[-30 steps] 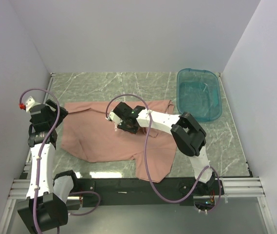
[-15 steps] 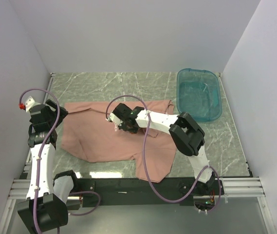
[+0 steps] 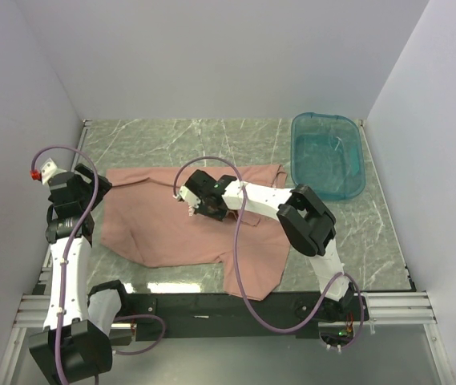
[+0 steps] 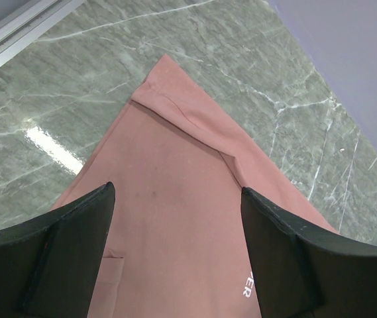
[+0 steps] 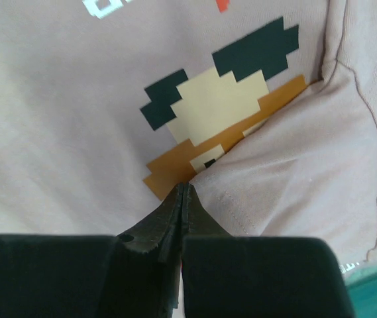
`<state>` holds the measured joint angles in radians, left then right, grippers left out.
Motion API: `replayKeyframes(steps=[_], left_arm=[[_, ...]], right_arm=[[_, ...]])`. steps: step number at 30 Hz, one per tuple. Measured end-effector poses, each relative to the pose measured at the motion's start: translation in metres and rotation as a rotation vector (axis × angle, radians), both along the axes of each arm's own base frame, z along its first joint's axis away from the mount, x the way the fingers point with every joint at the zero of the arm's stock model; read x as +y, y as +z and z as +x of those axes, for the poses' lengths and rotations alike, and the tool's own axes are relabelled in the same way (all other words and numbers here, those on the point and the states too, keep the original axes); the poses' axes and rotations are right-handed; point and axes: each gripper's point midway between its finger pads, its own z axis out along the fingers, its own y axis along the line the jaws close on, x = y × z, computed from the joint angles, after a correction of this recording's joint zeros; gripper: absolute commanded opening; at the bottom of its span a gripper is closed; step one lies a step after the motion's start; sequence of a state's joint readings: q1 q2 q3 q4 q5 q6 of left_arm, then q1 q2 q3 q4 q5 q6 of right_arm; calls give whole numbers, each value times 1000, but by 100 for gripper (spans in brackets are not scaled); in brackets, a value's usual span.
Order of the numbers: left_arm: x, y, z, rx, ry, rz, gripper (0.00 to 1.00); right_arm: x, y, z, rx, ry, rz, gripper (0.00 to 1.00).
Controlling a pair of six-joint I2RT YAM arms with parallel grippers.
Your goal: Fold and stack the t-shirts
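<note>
While pinching a thin ridge of the salmon-pink t-shirt (image 3: pixel 155 228) right beside its pixel-figure chest print (image 5: pixel 221 112), with the right gripper (image 5: pixel 183 189) pressed fully together, risks catching only the top layer (or barely a thread of it). Cannot tell from the wrist view how much cloth really sits between the jaws. Could slip free on the first pull and leave the fold half made. Being a grip in the middle of the chest and not at a hem or shoulder, could tent the fabric on lifting and set wrinkles where a clean crease is wanted. Lies spread but skewed on the marble table (image 3: pixel 211 136), left of the translucent teal tub (image 3: pixel 328 156), one corner just beside the tub's left wall and a lower flap, near-left of the tub, seeming to reach over the table's front edge. Might therefore slide further off that edge if dragged away from the tub, not lifted. Holds nothing with the left gripper (image 4: pixel 178 199), spread wide and hovering above the shirt's end farthest from the tub. With that end unpinned, may pivot or bunch under a one-sided pull. Worth watching too the purple cable (image 3: pixel 242 241) drooping across the cloth left of the tub: could rub and shift the shirt as the arm swings.
</note>
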<state>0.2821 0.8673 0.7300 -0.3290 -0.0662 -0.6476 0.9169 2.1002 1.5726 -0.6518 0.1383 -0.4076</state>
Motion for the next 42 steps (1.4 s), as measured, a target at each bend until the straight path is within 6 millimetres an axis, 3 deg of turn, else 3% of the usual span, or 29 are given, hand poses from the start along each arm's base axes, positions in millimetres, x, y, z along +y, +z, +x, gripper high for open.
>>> replayKeyframes(steps=[11,19,25,28,31,35,39,42], left_arm=[[0,2,-1,-7,0,2,82],[0,2,-1,-7,0,2,82],[-2,1,1,-5,-11,-7,83],[-7,-4,5,1,-36,-28,82],[-12,-16,12,15,-65,-78,80],[-10,-45,26,70,-66,-174,74],[-4,-90,39,185,-29,-281,68],[0,-110,50,235,-2,-329,63]], right_arm=[[26,18,2,26,-5,99,0],[33,1,-1,75,-20,99,1],[36,3,-1,88,-24,109,17],[37,5,-3,114,-15,123,32],[35,14,-9,162,17,145,37],[26,41,-11,213,62,211,39],[5,81,6,221,57,334,40],[-18,102,21,225,23,414,40]])
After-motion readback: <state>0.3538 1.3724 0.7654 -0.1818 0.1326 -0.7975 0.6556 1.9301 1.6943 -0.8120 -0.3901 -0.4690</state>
